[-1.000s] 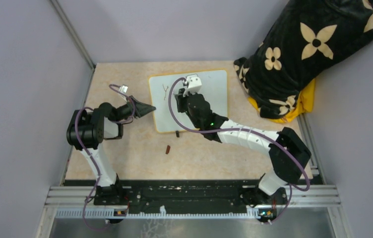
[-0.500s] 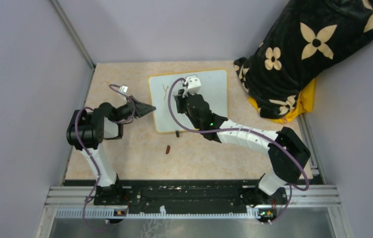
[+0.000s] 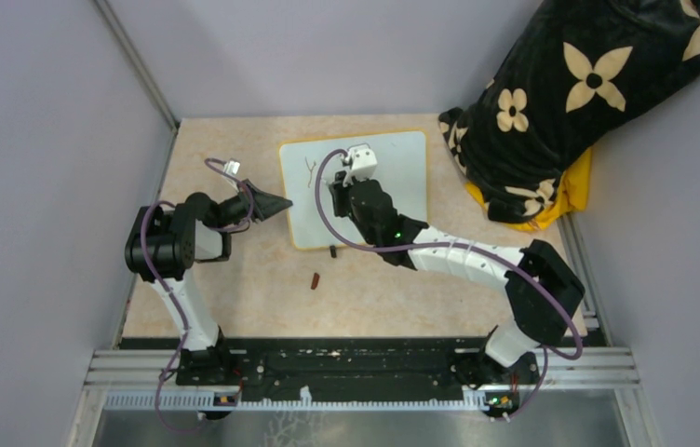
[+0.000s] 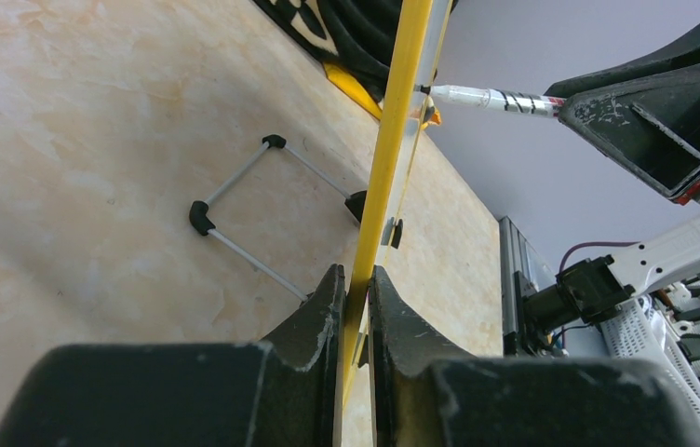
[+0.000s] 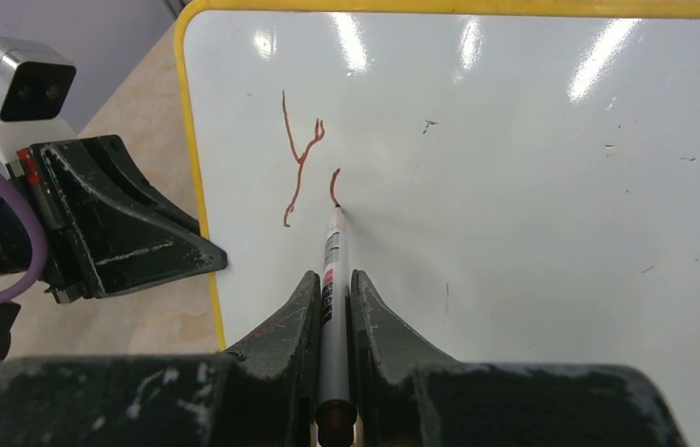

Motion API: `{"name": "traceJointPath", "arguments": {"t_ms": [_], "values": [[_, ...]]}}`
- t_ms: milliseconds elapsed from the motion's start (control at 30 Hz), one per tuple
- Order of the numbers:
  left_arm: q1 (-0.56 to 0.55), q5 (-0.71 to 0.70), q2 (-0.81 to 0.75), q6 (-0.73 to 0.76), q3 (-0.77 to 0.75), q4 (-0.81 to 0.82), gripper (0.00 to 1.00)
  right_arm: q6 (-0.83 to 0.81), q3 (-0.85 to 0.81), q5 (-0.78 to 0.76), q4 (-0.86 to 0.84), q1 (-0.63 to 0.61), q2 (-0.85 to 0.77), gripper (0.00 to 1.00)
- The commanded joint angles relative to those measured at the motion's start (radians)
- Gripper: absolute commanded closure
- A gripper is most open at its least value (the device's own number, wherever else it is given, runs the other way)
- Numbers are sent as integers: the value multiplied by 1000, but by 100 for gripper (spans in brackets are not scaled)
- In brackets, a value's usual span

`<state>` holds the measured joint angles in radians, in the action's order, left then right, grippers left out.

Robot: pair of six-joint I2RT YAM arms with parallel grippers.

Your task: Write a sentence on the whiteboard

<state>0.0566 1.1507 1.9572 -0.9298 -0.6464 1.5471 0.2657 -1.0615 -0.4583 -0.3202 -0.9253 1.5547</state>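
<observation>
Clamping the whiteboard (image 3: 407, 163) by its yellow left edge with the left jaws, steadying it on the desk (image 3: 235, 298). Pinching the marker (image 5: 332, 265) in the right jaws, touching its tip to the board's upper left. Barely starting the sentence (image 5: 298, 168), by the look: having finished "Y", beginning a second letter, leaving all else.

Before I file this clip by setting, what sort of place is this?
Likely a robotics lab test cell, not a home: plain grey partition walls box in a tabletop, and the left arm and right arm are bolted to a metal rail at its near edge.
</observation>
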Motion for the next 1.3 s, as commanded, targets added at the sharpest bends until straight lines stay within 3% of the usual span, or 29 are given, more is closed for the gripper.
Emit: {"name": "traceJointPath", "arguments": {"t_ms": [0, 1267], "values": [[-4, -1, 7, -3, 13, 244, 100, 4, 16, -43, 20, 10, -51, 100], [-6, -8, 15, -3, 14, 244, 100, -34, -85, -42, -16, 30, 2, 100]]}}
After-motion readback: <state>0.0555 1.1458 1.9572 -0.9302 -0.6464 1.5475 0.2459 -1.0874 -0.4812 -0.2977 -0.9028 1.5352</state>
